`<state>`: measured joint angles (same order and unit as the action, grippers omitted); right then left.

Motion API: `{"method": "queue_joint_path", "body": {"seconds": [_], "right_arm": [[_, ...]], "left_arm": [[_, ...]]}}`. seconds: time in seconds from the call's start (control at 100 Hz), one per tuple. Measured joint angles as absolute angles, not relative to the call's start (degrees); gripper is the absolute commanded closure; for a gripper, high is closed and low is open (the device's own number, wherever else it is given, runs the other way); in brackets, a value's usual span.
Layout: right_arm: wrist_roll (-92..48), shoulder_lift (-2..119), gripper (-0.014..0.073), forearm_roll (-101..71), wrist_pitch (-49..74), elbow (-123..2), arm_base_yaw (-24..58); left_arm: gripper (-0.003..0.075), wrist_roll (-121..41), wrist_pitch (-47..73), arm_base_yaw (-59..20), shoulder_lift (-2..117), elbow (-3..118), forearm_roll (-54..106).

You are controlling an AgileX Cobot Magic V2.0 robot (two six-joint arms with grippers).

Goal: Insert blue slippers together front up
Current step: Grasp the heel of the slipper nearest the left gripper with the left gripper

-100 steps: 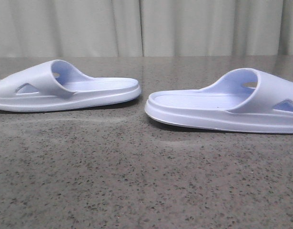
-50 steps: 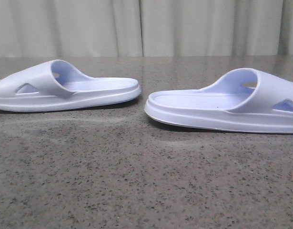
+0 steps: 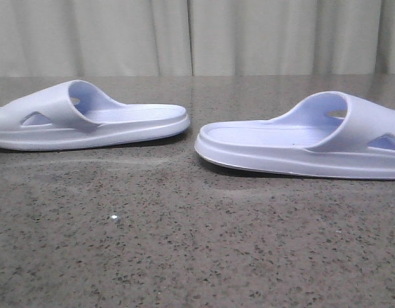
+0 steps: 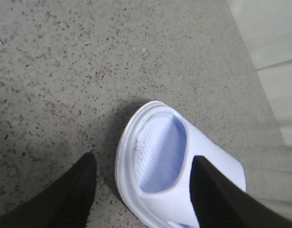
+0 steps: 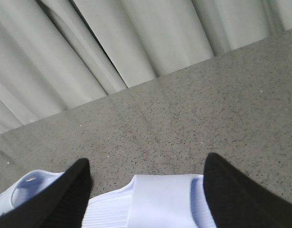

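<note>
left slipper: flat on the speckled counter, sole down, open heel end pointing toward the middle.
right slipper: also sole down, heel end facing the other one, a small gap of counter between them.
left gripper: jaws spread wide, one dark finger off the slipper's side, the other over its strap; nothing grasped.
right gripper: jaws released too, straddling the strap of its slipper from above, holding nothing.
step in hand: i'd say both arms are lining up for the first grab.
doing it well: close on the thick sole edge or strap squarely; soft foam may squash and twist, so grip centred.
watch for: heels colliding when brought together.
</note>
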<state>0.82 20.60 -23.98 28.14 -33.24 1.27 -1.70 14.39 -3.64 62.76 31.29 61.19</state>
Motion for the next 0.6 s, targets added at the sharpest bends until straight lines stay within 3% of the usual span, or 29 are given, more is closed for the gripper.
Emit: {"method": "queue_joint_path", "body": {"seconds": [0.6], "right_arm": [[0.8,20.6,0.0158,-24.0,27.3,-33.2,1.3]], "left_arm": [[0.0351,-4.3,15.2,-3.6,70.5,37.5,64.0]]}}
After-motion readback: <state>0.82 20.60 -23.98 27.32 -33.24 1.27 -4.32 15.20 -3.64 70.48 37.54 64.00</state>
